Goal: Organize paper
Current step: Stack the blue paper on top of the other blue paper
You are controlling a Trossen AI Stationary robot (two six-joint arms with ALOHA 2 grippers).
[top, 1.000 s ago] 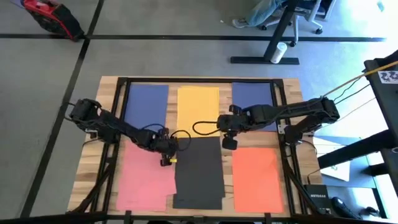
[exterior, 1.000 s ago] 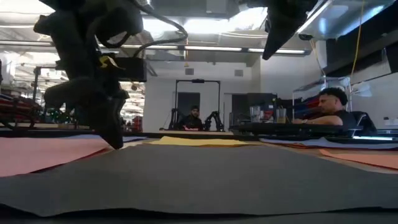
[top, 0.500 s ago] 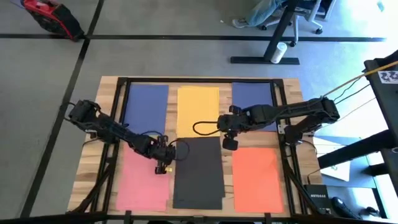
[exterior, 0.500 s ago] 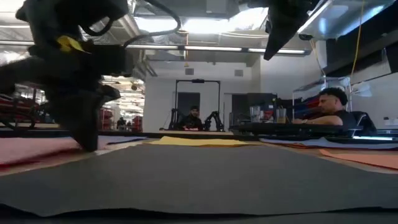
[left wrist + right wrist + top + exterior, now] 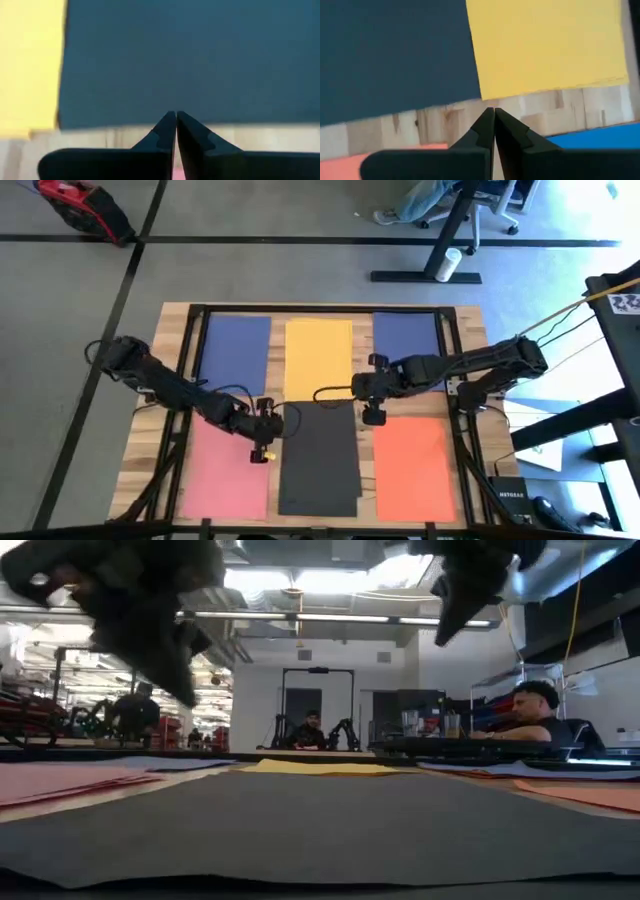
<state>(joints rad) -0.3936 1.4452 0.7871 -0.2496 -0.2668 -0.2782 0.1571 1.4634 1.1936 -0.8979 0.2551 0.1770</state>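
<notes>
- Your dark grey sheet [image 5: 320, 457] lies flat in the near-middle of the tabletop [image 5: 172, 360], the pink sheet now drawn back left where a few seconds ago it stuck out toward it.
- Around the dark grey sheet: pink just to its left, orange sheet [image 5: 414, 467] to its right, yellow sheet [image 5: 318, 357] just beyond its far edge, with a blue sheet [image 5: 237, 350] beside the yellow one and a second blue sheet [image 5: 406, 341] on the yellow's other side.
- Your left gripper [image 5: 262, 452] has slid back off the dark grey sheet to its left edge, over the pink; jaws closed, holding nothing.
- Your right gripper [image 5: 372, 416] hovers at the dark grey sheet's far right corner, jaws closed and empty too.
- That nudge looks finished, I'd say; the grid reads tidy, so stacking or the next straightening comes next.
- Beyond the dark grey sheet, the wooden tabletop shows between papers; the low view shows a lab with a seated person [image 5: 540, 715] on the right and another person [image 5: 313, 730] further back.
</notes>
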